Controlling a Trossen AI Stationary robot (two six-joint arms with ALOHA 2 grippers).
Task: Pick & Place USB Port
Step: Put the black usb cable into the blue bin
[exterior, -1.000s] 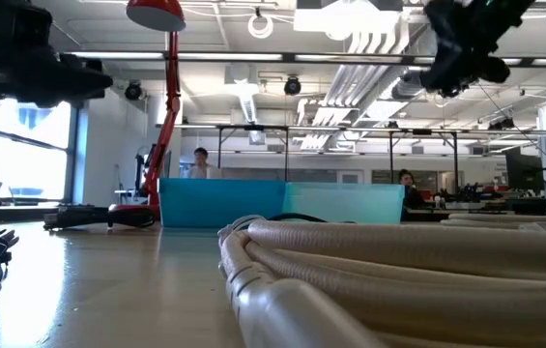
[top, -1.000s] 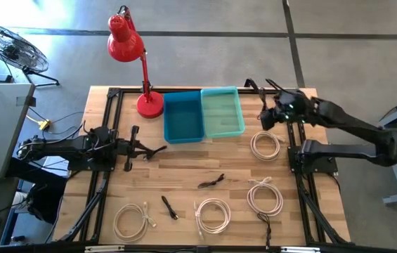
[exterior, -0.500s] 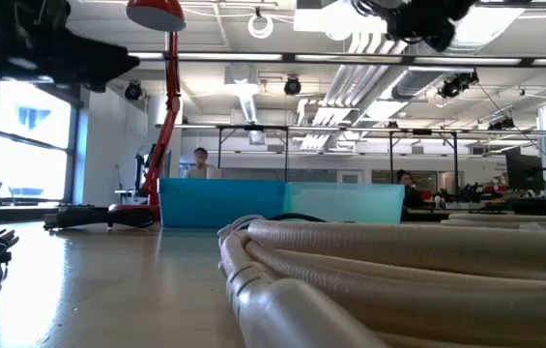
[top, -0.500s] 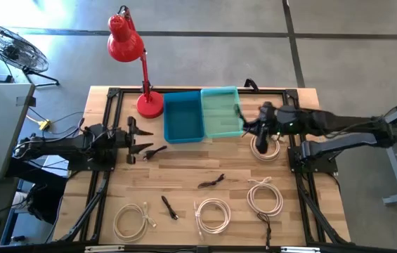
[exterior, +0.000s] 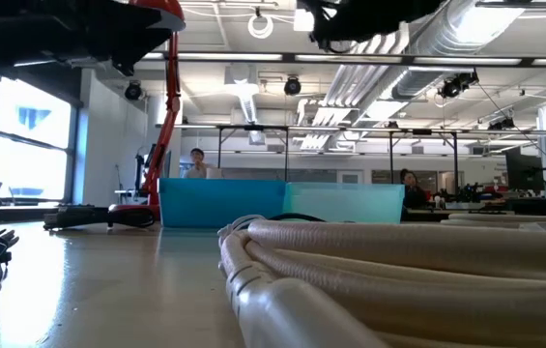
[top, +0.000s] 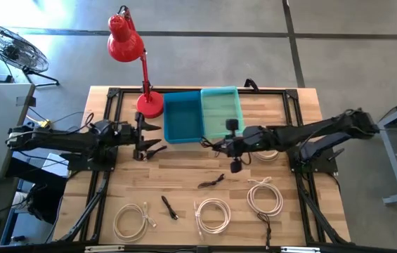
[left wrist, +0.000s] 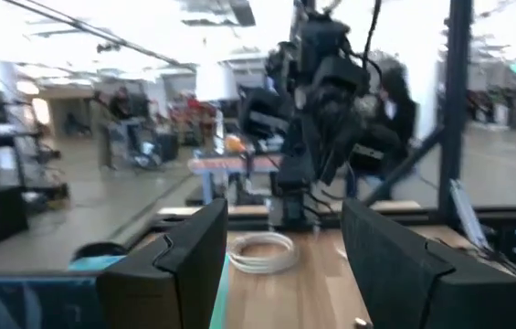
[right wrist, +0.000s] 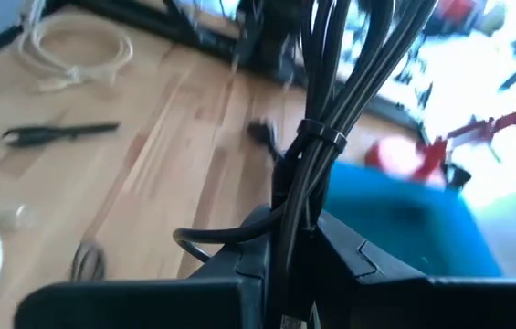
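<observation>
My right gripper (top: 222, 144) hangs over the table's middle, just near the teal bin (top: 223, 111), and is shut on a tied bundle of black cable (right wrist: 317, 110). My left gripper (top: 145, 137) stands open near the blue bin (top: 183, 116). Nothing is between its fingers in the left wrist view (left wrist: 285, 265). A small black cable (top: 156, 149) lies flat on the wood just past its near finger. Two more black cables (top: 212, 181) (top: 168, 207) lie on the table farther toward the near edge. My right gripper pinches the black cable bundle between its two fingers, at the stretch below its tie (right wrist: 296, 228). The fingers reach in from the table's right. The bundle sticks out beyond the fingertips toward the table's left (top: 209, 143), clear of the wood.
Several white cable coils lie on the table: one under the right arm (top: 265, 146) and others along the near edge (top: 265, 197) (top: 212, 214) (top: 131, 221). A red desk lamp (top: 149, 104) stands at the far left beside the bins. People show far off in the room.
My left gripper has opened, and the small black cable stays on the table beside it. It has then shifted a little toward the far edge. My right gripper, shut throughout, has swung from above the far-right coil toward the table's middle and near side.
</observation>
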